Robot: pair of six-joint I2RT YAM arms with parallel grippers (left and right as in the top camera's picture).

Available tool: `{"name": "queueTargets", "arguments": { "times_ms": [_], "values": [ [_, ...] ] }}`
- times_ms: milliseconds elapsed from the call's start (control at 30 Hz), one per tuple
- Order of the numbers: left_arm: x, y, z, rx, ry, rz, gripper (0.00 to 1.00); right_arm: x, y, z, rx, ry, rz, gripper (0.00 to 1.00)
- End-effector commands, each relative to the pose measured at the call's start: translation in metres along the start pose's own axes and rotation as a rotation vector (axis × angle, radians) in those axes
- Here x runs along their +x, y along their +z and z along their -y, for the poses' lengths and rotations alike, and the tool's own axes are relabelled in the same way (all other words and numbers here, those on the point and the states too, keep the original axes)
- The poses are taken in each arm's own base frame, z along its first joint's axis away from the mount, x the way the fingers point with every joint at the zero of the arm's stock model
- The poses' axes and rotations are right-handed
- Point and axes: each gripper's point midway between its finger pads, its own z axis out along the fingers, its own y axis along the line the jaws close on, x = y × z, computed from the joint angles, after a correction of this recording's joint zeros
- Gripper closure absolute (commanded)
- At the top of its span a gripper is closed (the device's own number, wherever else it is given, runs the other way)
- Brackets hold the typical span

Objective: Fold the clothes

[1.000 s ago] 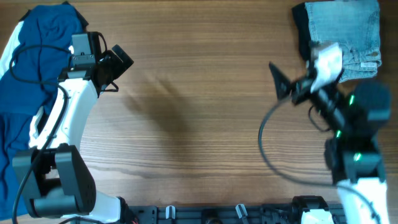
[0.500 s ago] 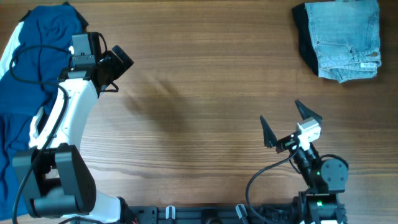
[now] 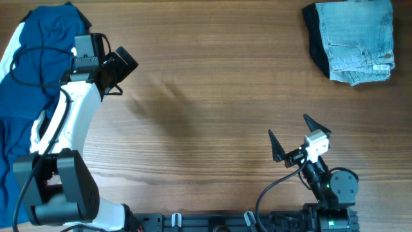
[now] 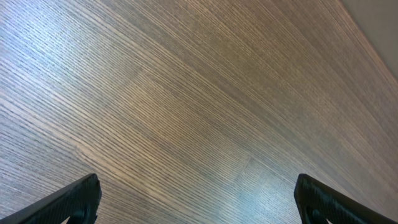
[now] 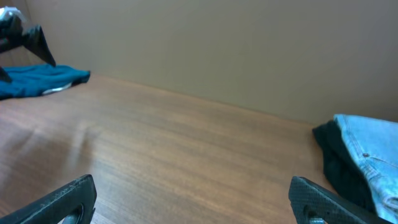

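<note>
The faded light-blue denim shorts (image 3: 358, 40) lie folded at the far right corner of the table, on top of a black folded garment (image 3: 315, 38). They also show at the right edge of the right wrist view (image 5: 373, 152). My right gripper (image 3: 297, 138) is open and empty, raised over the right side of the table, well away from the shorts. My left gripper (image 3: 126, 63) is open and empty at the far left, over bare wood (image 4: 199, 112).
A dark blue garment with a white stripe (image 3: 32, 71) is heaped along the left edge, beside my left arm; it shows far off in the right wrist view (image 5: 37, 81). The wooden table (image 3: 206, 96) spans the middle. A rail with clips runs along the front edge.
My right arm has pulled back from the shorts at the far right toward the front edge, leaving them folded on the black garment. The left arm has not moved.
</note>
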Motion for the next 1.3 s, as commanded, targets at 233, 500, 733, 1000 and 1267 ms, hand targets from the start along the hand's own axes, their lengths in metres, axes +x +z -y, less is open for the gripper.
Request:
{"name": "queueTargets", "arguments": {
  "times_ms": [233,500,733,1000,1267],
  "values": [
    [0.005,0.004,-0.001,-0.004,0.002,-0.016,0.00,-0.008,-0.003,0.001,0.011,-0.028,0.037,0.00],
    [0.005,0.004,-0.001,-0.004,0.002,-0.016,0.00,-0.008,-0.002,0.001,0.011,-0.027,0.033,0.00],
    [0.005,0.004,-0.001,-0.005,0.006,-0.017,0.00,-0.008,-0.002,0.001,0.011,-0.027,0.033,0.00],
    [0.004,-0.002,-0.006,-0.031,0.016,-0.005,0.00,-0.008,-0.002,0.001,0.011,-0.027,0.033,0.00],
    [-0.027,-0.072,0.020,0.091,0.354,0.263,0.00,-0.008,-0.002,0.001,0.011,-0.027,0.033,0.00]
  ]
}}
